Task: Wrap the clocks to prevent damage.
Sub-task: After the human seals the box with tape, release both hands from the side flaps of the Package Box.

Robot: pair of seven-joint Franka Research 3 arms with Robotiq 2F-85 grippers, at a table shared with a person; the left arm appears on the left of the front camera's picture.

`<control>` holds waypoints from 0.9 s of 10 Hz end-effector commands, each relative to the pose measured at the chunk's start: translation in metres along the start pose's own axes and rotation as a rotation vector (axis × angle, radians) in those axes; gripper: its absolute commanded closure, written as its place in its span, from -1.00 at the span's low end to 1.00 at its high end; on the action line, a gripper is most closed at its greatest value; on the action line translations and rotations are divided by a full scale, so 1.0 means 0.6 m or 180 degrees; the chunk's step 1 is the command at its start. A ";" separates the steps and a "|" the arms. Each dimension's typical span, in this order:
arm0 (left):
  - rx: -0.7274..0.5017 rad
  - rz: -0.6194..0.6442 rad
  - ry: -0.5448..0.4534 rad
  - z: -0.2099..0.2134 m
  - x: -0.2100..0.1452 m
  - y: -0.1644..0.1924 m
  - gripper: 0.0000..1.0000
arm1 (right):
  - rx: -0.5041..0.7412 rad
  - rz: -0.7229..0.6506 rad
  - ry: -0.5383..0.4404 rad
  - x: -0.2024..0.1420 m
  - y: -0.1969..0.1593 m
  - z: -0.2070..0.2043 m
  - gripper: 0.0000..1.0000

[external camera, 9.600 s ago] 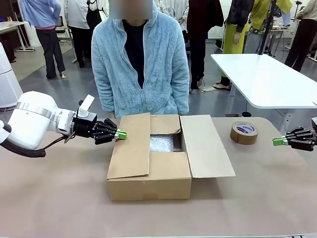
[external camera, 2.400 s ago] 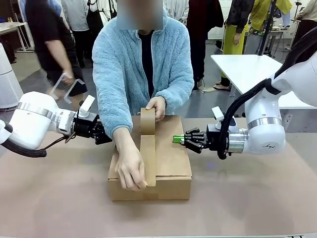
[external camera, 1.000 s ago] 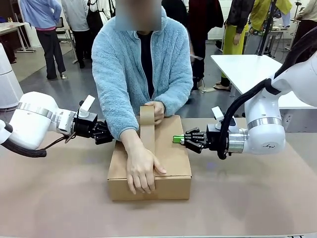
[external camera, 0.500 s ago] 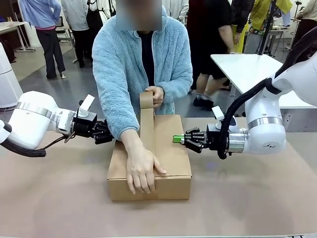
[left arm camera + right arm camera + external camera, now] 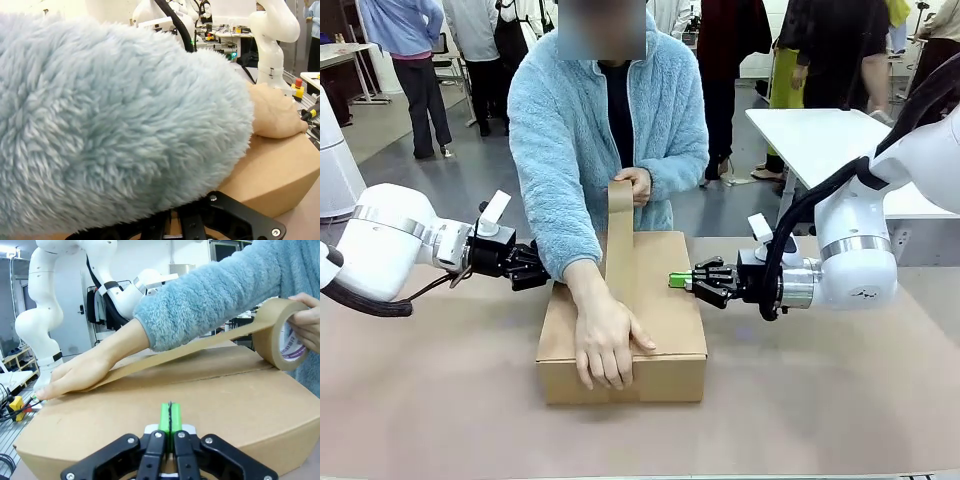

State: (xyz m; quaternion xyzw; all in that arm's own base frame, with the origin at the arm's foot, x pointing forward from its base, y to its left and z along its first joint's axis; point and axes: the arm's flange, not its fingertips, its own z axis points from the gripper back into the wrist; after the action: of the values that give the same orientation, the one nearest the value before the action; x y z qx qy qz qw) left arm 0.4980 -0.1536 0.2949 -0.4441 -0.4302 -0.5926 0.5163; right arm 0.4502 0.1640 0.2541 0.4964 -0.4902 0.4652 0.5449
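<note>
Pressing on the cardboard box (image 5: 665, 300), the right gripper (image 5: 676, 281) has its green tips pinched together, holding nothing. The left gripper (image 5: 542, 272) is pinched together too, beside the box, behind the sleeve (image 5: 110, 125). The clocks sit hidden inside. Both should hold steady while the person's hand (image 5: 605, 345) flattens the tape (image 5: 619, 245).

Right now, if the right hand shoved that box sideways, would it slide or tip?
Probably slides: the cardboard box is low, wide and flat on the table. Its walls may dent. The person's hand pressing the tape strip would likely resist.
</note>
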 end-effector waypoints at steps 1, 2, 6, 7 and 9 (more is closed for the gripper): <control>0.0002 -0.0021 0.0006 0.000 -0.001 -0.002 0.98 | -0.0005 -0.0007 0.0015 -0.003 0.001 -0.001 0.98; 0.0002 -0.0021 0.0006 0.000 -0.001 -0.002 0.98 | -0.0005 -0.0007 0.0015 -0.003 0.001 -0.001 0.98; 0.0002 -0.0021 0.0006 0.000 -0.001 -0.002 0.98 | -0.0005 -0.0007 0.0015 -0.003 0.001 -0.001 0.98; 0.0002 -0.0021 0.0006 0.000 -0.001 -0.002 0.98 | -0.0005 -0.0007 0.0015 -0.003 0.001 -0.001 0.98; 0.0002 -0.0021 0.0006 0.000 -0.001 -0.002 0.98 | -0.0005 -0.0007 0.0015 -0.003 0.001 -0.001 0.98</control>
State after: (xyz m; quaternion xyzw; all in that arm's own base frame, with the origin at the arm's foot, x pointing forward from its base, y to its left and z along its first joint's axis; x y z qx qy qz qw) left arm 0.4980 -0.1536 0.2949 -0.4441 -0.4302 -0.5925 0.5163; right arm 0.4502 0.1640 0.2541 0.4964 -0.4902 0.4652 0.5449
